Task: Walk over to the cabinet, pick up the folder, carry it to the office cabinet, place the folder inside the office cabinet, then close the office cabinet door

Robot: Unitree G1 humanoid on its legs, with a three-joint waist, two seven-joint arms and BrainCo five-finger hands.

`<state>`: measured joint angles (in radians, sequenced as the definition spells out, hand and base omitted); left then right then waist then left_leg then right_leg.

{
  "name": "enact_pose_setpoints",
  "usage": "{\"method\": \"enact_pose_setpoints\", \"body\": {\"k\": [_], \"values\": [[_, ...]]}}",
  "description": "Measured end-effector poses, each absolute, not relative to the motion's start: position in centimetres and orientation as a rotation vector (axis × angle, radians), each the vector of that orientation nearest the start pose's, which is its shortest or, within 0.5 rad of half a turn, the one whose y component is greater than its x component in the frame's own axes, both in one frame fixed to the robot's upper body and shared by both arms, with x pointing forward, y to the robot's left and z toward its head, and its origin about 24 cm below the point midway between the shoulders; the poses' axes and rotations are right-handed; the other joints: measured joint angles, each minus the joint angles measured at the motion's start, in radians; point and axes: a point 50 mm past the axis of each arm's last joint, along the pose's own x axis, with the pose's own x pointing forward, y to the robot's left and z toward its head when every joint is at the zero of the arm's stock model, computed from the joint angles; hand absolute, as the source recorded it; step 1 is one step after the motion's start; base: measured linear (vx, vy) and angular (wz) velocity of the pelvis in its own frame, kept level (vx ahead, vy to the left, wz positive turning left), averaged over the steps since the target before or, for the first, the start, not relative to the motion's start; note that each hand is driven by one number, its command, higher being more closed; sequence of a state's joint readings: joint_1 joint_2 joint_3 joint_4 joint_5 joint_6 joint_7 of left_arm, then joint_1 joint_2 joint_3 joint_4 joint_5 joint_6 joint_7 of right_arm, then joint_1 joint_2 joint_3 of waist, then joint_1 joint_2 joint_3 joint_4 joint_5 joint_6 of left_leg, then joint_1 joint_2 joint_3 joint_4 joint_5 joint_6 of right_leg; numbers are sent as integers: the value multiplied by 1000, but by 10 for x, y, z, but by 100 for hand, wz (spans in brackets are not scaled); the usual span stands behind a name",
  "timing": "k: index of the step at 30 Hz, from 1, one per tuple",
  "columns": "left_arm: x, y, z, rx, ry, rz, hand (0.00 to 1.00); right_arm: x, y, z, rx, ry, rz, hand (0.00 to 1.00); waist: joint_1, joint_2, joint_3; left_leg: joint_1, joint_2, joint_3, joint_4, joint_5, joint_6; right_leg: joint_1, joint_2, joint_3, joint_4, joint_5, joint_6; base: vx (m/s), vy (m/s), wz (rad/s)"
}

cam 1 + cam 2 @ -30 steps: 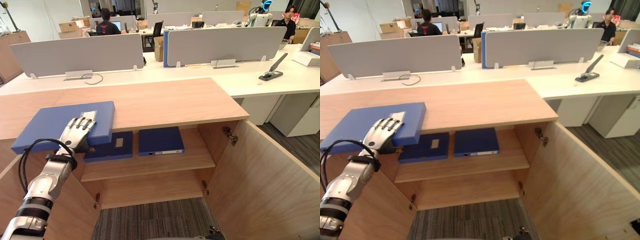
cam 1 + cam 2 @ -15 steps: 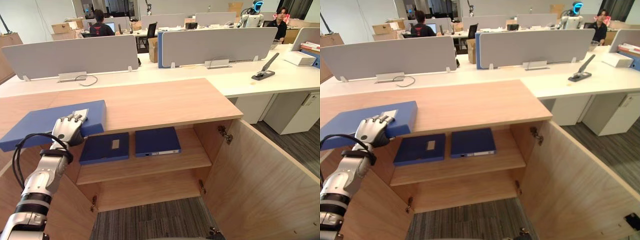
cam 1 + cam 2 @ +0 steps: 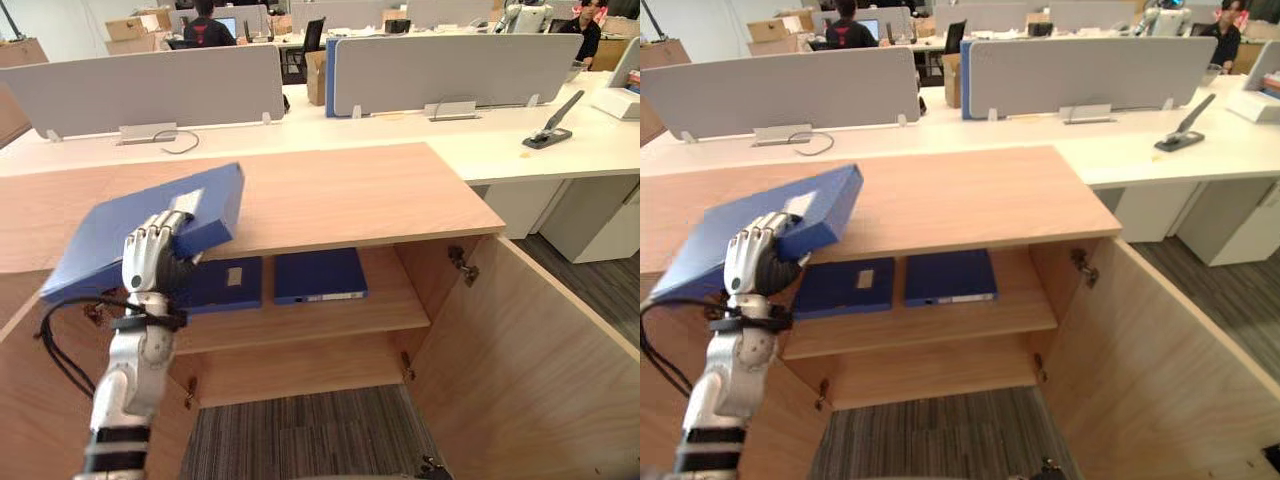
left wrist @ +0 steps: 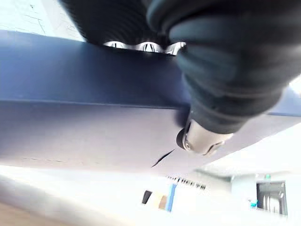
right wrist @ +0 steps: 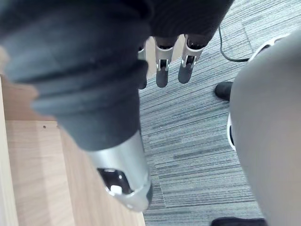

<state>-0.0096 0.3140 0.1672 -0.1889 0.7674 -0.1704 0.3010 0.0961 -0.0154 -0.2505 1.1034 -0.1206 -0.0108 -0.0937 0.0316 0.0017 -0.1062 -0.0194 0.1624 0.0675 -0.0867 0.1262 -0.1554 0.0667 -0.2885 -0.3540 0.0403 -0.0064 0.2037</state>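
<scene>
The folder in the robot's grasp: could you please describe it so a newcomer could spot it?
Find the open wooden cabinet. Above the left end of its top, the left robot hand grips a blue folder. It alone is tilted; two other blue folders lie flat on the shelf inside.

Blue folders (image 3: pixel 320 276) on cabinet shelf (image 3: pixel 395 300)

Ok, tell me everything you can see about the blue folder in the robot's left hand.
The blue folder is a thick, box-like file with a matte blue cover and a pale label near the held edge. It is tilted, its far corner raised over the wooden cabinet top, its near end lower and overhanging the front. The left hand grips one edge, fingers curled over the top, thumb beneath.
</scene>
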Motion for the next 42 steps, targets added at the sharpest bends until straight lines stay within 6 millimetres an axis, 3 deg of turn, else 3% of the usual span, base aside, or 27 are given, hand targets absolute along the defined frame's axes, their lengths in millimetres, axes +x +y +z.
{"method": "enact_pose_setpoints", "body": {"k": [5,11,16,20,24,29,37,42], "values": [[204,200,143,614,-624,413,100,82,-183,-165,56,1124,-359,0,15,-1,-2,17,3,4,0,2,2,10,2,2,4,-2,-2,-33,5,-1],[173,198,145,479,-633,426,100,119,-168,-145,65,911,-305,0,10,-3,1,14,7,6,-5,-8,7,-6,3,8,14,-18,3,-84,13,-2],[163,199,156,355,-681,448,100,141,-171,-124,77,757,-313,0,8,-12,9,2,13,7,-1,1,1,-20,8,14,17,-12,-5,2,3,-1],[158,204,160,46,-705,380,100,152,-173,-104,84,630,-310,0,7,-20,15,-2,15,11,0,7,2,-30,12,20,22,-9,-2,60,6,-5],[154,205,164,-210,-736,306,100,173,-170,-63,93,410,-310,0,2,-19,15,-5,16,26,1,5,1,-39,11,33,24,-9,-2,50,13,-8],[145,205,177,-365,-826,227,100,186,-171,-2,101,125,-298,0,0,-16,18,5,17,28,6,-7,-1,-35,10,37,28,-14,-2,-22,10,-2],[137,215,178,-346,-848,204,100,202,-185,103,142,-384,-100,0,3,-15,18,3,13,37,6,-12,0,-56,6,57,37,-16,3,-17,12,-5],[146,211,171,-336,-808,152,100,230,-172,157,207,-623,117,0,13,-7,17,0,13,40,6,-11,0,-63,7,61,38,-16,3,8,5,-1]]}}
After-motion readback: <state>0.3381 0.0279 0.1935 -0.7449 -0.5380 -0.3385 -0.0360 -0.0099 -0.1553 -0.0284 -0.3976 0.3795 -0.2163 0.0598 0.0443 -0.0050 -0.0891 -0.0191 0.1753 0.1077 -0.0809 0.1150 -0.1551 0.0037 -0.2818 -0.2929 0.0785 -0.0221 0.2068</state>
